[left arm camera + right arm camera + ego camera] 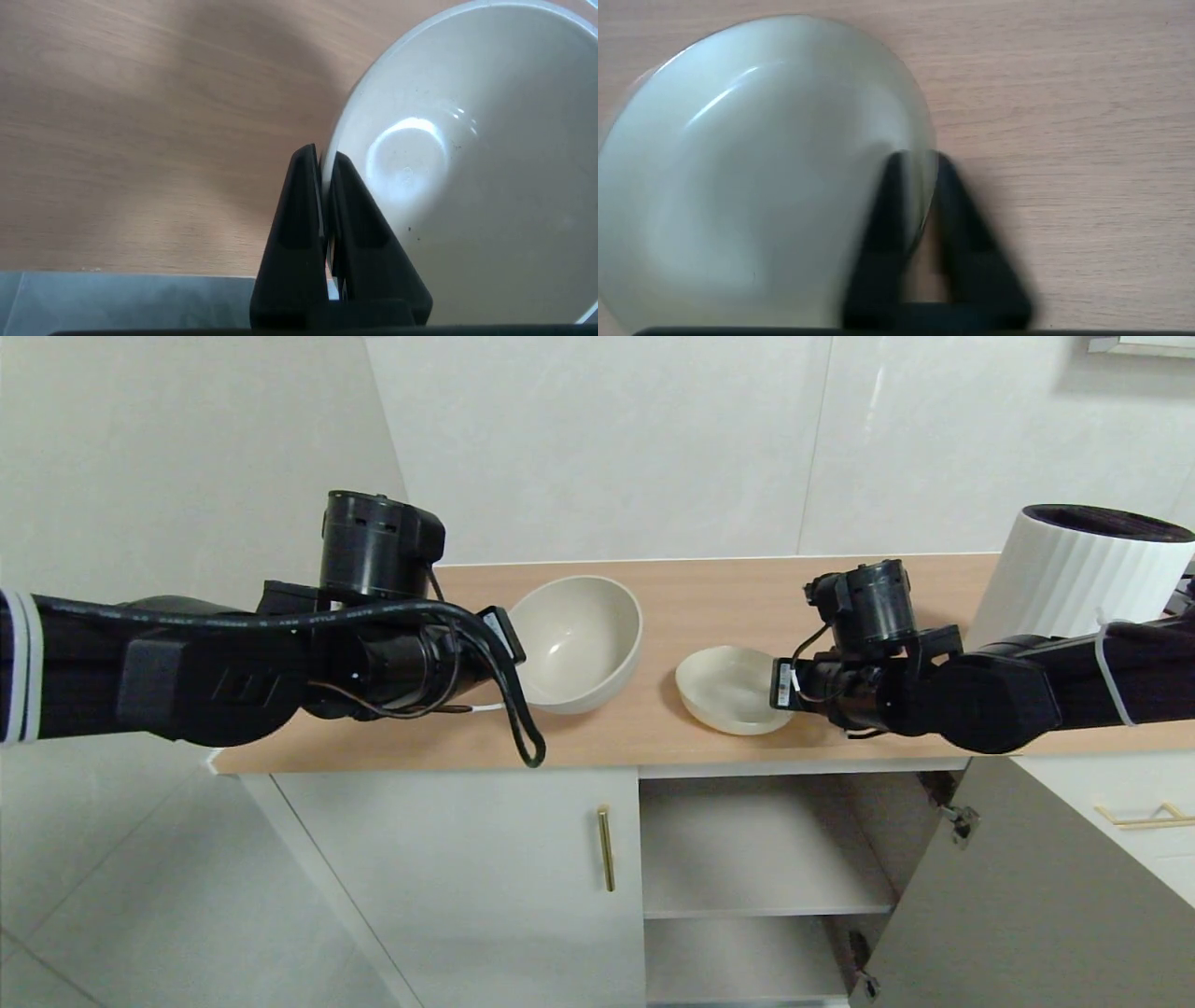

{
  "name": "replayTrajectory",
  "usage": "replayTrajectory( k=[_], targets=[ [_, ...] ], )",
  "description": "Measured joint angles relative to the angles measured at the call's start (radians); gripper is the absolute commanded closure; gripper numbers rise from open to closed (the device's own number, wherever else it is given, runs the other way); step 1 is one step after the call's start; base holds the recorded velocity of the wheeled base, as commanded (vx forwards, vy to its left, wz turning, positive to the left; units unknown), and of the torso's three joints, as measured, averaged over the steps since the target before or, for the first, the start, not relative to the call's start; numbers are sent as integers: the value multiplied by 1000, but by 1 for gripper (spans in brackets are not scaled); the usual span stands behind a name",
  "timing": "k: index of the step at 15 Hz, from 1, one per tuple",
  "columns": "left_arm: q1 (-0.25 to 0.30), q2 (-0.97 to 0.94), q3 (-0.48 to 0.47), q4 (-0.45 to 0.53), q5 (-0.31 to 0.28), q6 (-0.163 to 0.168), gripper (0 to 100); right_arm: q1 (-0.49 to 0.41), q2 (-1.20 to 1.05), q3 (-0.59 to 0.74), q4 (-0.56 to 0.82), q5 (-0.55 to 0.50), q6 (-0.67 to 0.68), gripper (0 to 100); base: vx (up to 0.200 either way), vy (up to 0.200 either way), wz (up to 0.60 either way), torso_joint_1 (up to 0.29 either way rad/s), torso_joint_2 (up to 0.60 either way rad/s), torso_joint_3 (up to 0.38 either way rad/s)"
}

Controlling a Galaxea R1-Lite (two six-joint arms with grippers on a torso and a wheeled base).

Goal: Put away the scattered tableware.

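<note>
On counter (709, 607): large bowl (579, 644) left, small bowl (733, 691) just right of it, not touching. Far right, near back wall: ribbed container (1074, 569). Astride large bowl's left rim: left gripper (322, 157). Astride small bowl's right rim: right gripper (921, 166). Below counter: closed door (448, 877) left, open compartment (761, 840) with shelves under small bowl, open door (1018, 896) right.

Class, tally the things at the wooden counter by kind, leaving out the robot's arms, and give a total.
Bowls: 2 (large bowl, small bowl)
Ribbed white container: 1
Total: 3
</note>
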Motion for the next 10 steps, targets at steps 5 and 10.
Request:
replayTrajectory(
  k=[5, 10],
  targets=[
    [3, -14, 11, 3, -1, 0, 100, 0, -12, 6, 3, 2, 0, 100, 0, 0, 0, 0, 0, 0],
    [11, -118, 131, -2, -10, 63, 100, 3, -145, 84, 14, 49, 26, 100, 0, 0, 0, 0, 0, 0]
  ],
)
